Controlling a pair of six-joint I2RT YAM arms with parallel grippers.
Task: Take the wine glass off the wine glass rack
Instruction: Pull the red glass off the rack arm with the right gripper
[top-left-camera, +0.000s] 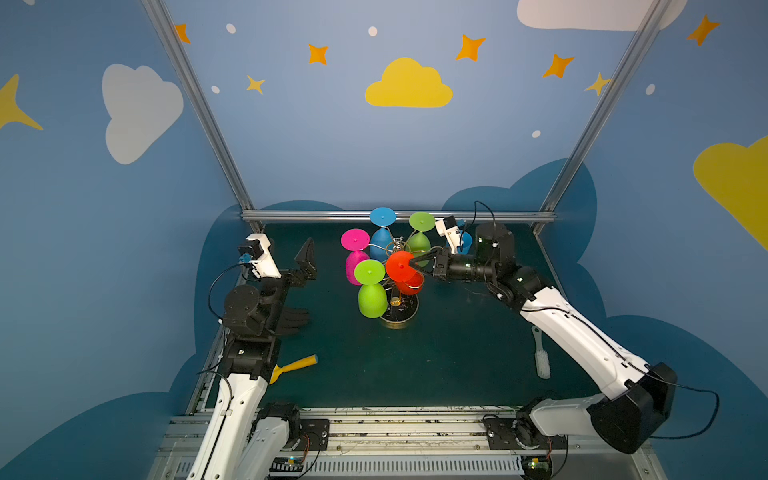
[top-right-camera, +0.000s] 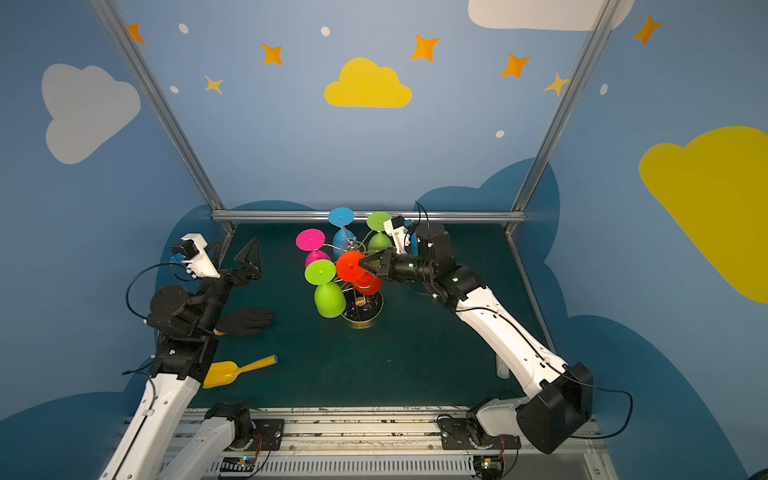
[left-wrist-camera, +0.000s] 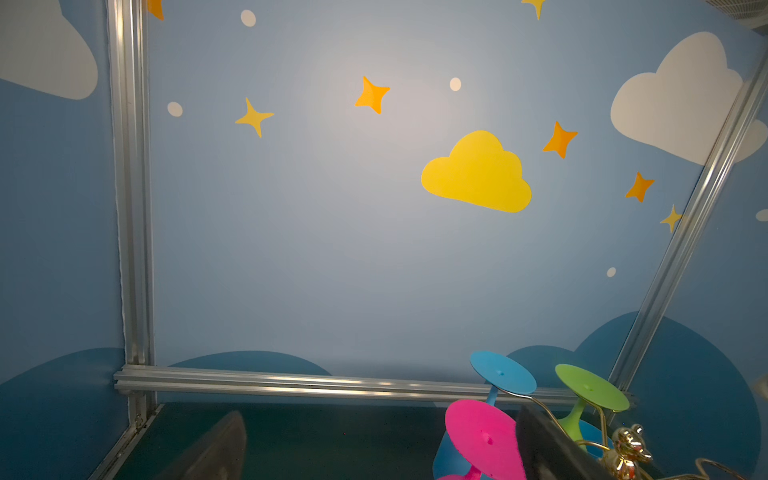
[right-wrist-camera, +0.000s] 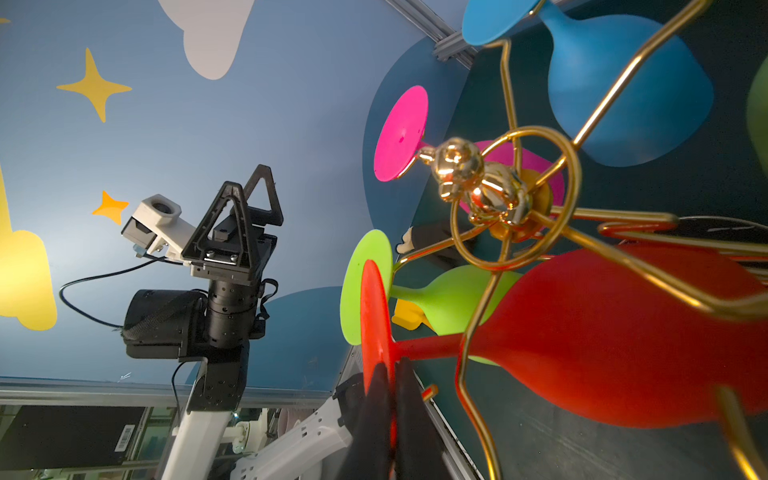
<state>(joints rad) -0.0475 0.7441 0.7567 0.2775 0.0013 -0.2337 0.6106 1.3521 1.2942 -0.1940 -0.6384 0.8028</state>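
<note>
Red matte wine glass (right-wrist-camera: 602, 332) hangs bowl-down in a loop of the gold wire rack (top-left-camera: 407, 312), mid-worktop (top-left-camera: 457, 353). Right hand (top-left-camera: 412, 262) is clenched on the edge of its disc foot. Left hand (top-left-camera: 308, 266) is released and well apart. Judged light, stiff, not slippery. The thin foot edge may pivot in the grip, so the stem looks the steadier hold.

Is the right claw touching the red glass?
Touching. The right wrist view shows the right gripper shut on the flat round foot of the red glass.
</note>
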